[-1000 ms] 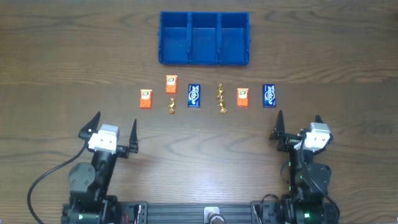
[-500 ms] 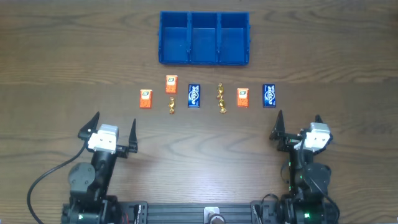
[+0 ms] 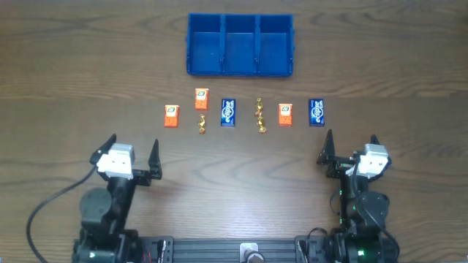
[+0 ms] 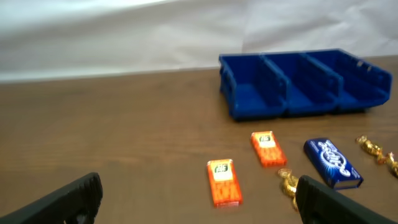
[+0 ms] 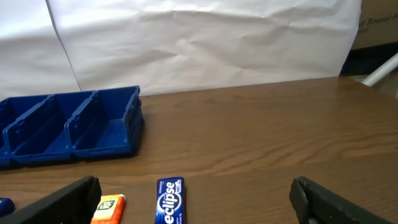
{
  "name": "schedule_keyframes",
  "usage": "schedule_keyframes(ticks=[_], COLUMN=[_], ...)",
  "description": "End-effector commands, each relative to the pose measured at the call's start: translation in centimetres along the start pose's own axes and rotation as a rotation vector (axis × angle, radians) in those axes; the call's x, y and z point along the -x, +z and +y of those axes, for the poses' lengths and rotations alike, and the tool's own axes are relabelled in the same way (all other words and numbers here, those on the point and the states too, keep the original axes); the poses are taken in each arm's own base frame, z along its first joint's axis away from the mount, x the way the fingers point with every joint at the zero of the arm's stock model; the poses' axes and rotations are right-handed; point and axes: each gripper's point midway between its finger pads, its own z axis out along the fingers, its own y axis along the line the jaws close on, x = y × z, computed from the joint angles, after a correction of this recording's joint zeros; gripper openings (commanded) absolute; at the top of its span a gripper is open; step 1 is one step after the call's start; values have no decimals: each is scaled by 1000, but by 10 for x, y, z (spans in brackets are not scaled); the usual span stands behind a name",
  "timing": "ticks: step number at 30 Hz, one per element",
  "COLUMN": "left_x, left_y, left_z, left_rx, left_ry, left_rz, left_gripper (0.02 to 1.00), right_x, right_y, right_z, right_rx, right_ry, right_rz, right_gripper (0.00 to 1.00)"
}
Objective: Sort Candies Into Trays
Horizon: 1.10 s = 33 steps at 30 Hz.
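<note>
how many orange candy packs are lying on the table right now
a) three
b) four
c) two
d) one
a: the left orange pack, the middle orange pack and the right orange pack lie on the table, all outside the blue tray.

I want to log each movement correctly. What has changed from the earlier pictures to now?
The left gripper shifted slightly up the top view and to the left, open and empty. Nothing was grasped or released. The right gripper, the candies and the blue tray stayed where they were.
</note>
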Motion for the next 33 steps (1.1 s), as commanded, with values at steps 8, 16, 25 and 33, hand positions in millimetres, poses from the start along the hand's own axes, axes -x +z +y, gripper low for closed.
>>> schedule_keyframes(ticks=[8, 16, 25, 33], left_x=[115, 13, -74, -114], left_y=[7, 75, 123, 147], left_z=[4, -8, -24, -27], left_rx=[44, 65, 46, 57], left_ry=[-155, -236, -193, -116], left_rz=[336, 846, 1040, 1083], left_gripper=[998, 996, 998, 998], right_x=[0, 0, 0, 0], right_y=[0, 0, 0, 0], right_z=[-4, -4, -4, -4], right_rx=[-18, -18, -18, -18], right_ry=[-13, -13, -13, -13], right_rz=[-4, -4, -4, -4], right_gripper=[998, 998, 998, 998])
